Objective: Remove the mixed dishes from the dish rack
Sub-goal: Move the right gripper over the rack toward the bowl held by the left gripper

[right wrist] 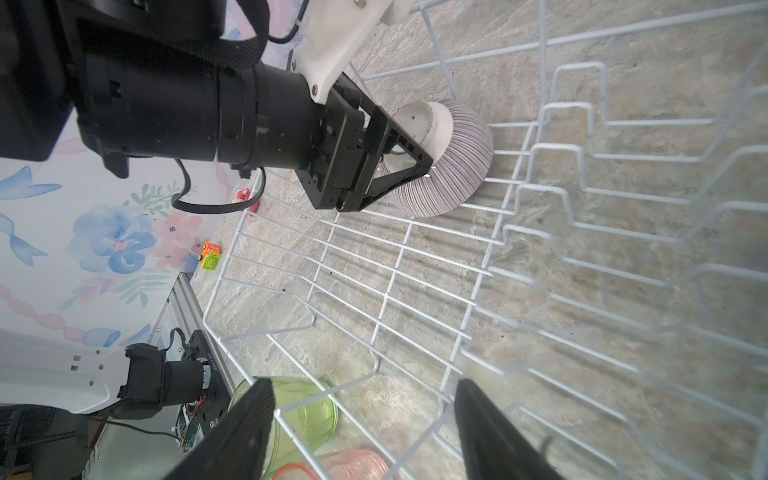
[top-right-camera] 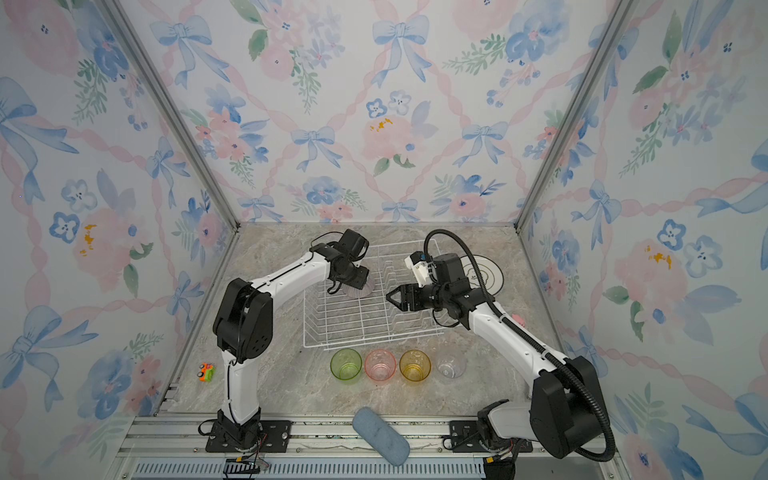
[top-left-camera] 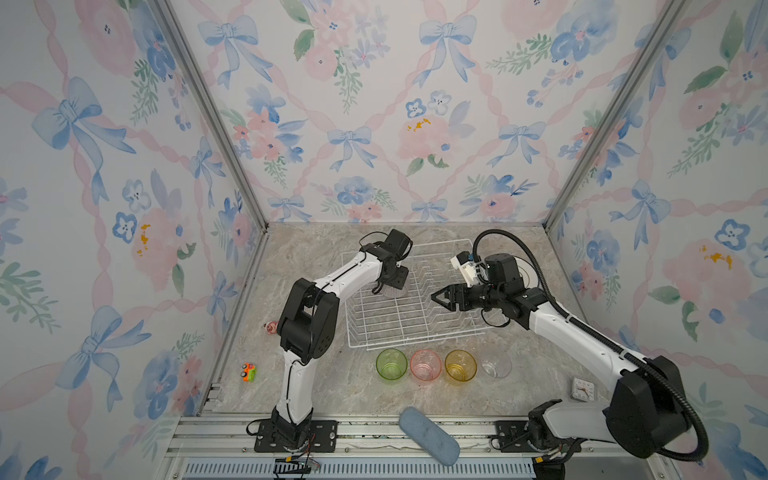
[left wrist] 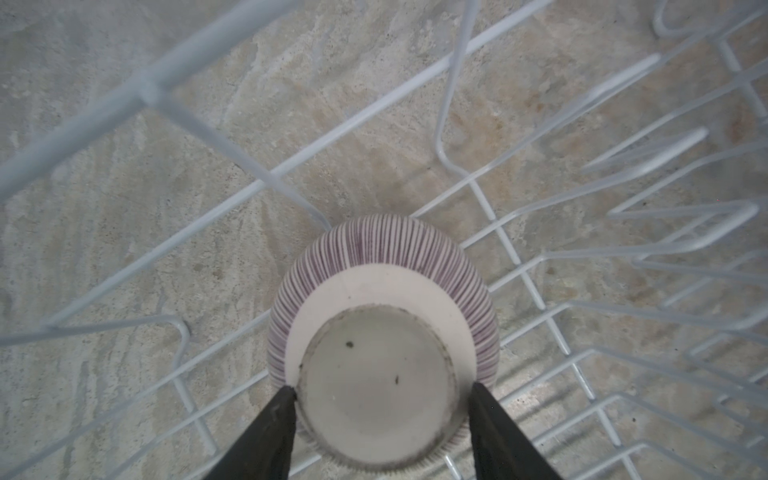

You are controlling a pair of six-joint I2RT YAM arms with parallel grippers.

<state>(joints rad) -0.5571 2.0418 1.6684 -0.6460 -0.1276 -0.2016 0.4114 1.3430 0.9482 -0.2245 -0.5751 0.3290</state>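
While the upturned bowl [left wrist: 382, 257] sits in the rack [top-left-camera: 395, 316], the left claw [left wrist: 384, 390] straddles its base, pinch not confirmable, and the right claw [right wrist: 363, 384] hangs spread; next likely needs firm closure, then vertical lift.

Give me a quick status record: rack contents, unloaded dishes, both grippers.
in rack: only the pinkish striped ribbed bowl, upside down in the white wire dish rack
left gripper: jaws straddle the bowl's foot ring; grip unclear
right gripper: open, empty, over the rack's prong half
on marble-look table: translucent green tumbler, pink tumbler, yellow tumbler, clear tumbler, in a row before the rack
plates: white dark-rimmed plate right of the rack, partly hidden
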